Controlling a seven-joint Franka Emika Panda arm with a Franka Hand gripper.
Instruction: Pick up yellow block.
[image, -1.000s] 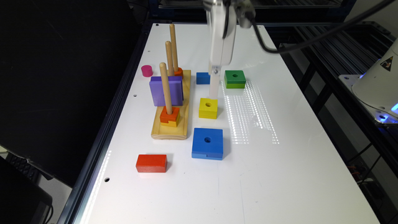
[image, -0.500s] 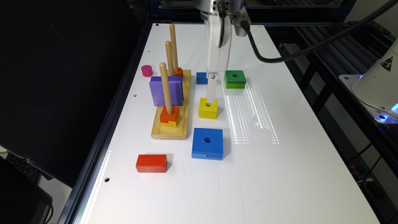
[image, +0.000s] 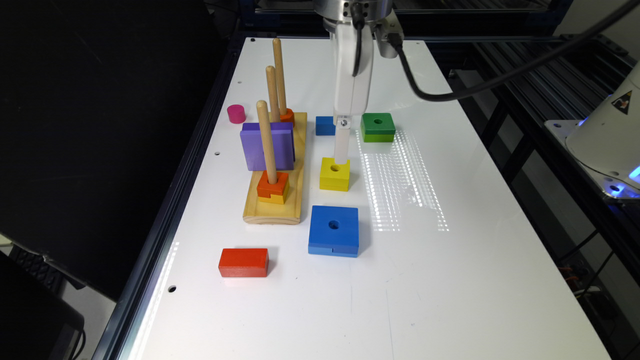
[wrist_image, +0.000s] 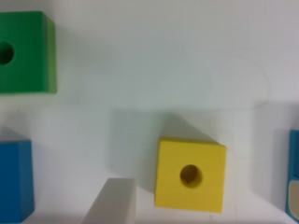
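Looking like a robotics lab bench, not anyone's home. A white table (image: 450, 260) with bolt holes along its edge is sitting on a dark metal frame (image: 170, 200), with a black cable (image: 500, 82) trailing off the arm (image: 353, 60) overhead. Toy wooden blocks and a peg board (image: 280, 200) are lying out like test props, and some white gear (image: 607, 135) is glowing blue on the exterior view's right.

White end effector (image: 342, 159), black cable (image: 450, 92)
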